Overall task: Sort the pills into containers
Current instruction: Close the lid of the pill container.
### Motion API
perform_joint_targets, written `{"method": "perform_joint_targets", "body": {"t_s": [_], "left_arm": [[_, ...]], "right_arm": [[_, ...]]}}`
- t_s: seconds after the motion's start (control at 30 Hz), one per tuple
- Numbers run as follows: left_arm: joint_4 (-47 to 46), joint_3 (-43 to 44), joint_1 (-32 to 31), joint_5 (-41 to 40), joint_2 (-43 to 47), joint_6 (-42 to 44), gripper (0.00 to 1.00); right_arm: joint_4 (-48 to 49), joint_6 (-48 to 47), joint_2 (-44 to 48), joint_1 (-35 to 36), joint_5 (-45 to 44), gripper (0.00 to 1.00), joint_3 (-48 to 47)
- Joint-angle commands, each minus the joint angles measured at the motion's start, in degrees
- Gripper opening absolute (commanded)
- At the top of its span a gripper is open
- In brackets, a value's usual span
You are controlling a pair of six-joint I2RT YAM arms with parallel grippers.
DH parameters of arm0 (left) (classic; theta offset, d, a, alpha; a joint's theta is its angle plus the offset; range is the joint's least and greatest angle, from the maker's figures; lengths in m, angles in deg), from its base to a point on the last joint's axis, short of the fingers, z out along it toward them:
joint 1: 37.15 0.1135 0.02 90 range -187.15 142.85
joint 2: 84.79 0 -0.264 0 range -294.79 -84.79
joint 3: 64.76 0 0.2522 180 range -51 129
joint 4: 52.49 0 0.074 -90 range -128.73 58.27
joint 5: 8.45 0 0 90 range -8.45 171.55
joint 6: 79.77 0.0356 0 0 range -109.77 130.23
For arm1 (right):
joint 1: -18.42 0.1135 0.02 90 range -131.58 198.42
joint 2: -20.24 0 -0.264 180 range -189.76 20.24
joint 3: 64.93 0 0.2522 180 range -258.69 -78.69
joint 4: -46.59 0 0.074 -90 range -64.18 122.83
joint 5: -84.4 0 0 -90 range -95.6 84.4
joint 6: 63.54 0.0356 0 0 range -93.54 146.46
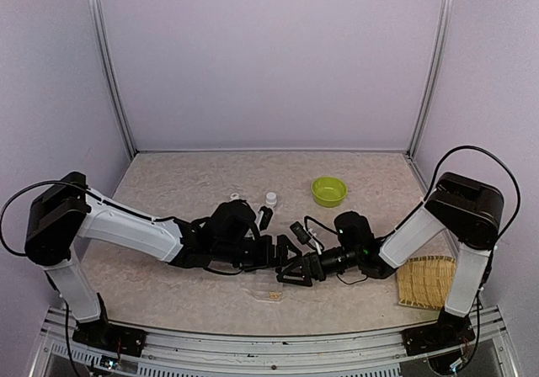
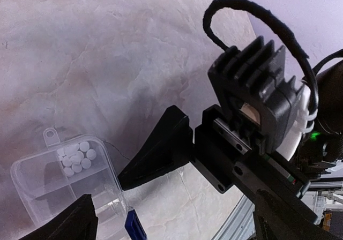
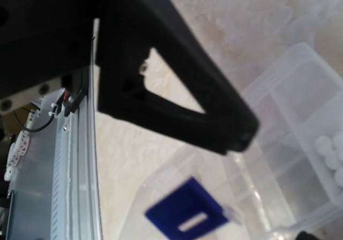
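The clear pill box (image 1: 268,293) lies near the table's front edge, and both arms meet just above it. One of its containers (image 2: 77,157) holds several small pale round pills (image 2: 76,155), which also show at the edge of the right wrist view as pills (image 3: 328,153). A blue tab (image 3: 187,216) sits on the box's clear flap. My left gripper (image 1: 286,249) is open over the box with nothing between its fingers (image 2: 69,224). My right gripper (image 1: 293,274) is open too, one finger (image 3: 214,122) hanging over the box (image 3: 289,143). Its finger (image 2: 158,154) crosses the left wrist view.
A lime-green bowl (image 1: 328,191) stands at the back right. Two small white bottles (image 1: 270,199) stand behind the left gripper. A woven mat (image 1: 425,281) lies at the right front. The table's metal front rail (image 3: 64,186) runs close by the box.
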Motion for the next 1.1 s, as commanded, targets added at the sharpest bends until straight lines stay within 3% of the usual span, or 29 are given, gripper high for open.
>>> {"method": "perform_joint_targets", "body": {"t_s": [0.0, 0.37, 0.57, 0.77, 0.9, 1.0, 1.07], "left_arm": [[1.8, 1.7, -1.0, 3.9, -3.1, 2.3, 0.99], [1.7, 2.0, -1.0, 6.6, -6.1, 2.1, 0.99], [2.2, 1.8, -1.0, 7.9, -7.8, 2.1, 0.93], [2.9, 1.4, -0.8, 7.3, -8.1, 2.5, 0.90], [1.6, 0.1, -0.7, 7.2, -8.0, 2.0, 0.86], [-0.8, -1.4, -0.2, 8.1, -7.6, 1.7, 0.82], [-1.8, -2.2, 0.2, 8.4, -7.3, 1.6, 0.81]], "right_arm": [[1.7, 2.1, 0.2, 0.3, -2.1, 1.00, 0.3], [-6.6, 0.2, 7.0, -0.6, -10.1, 1.00, 2.2], [-15.5, -3.0, 13.0, -0.6, -16.5, 1.00, 2.8], [-15.9, -1.9, 14.6, -0.5, -20.2, 1.00, 4.7], [-11.9, 1.6, 12.5, -0.3, -21.3, 0.96, 5.2], [-9.0, 2.8, 11.4, 0.2, -20.1, 0.88, 5.4], [-8.1, 2.5, 11.0, 0.9, -19.0, 0.77, 5.7]]}}
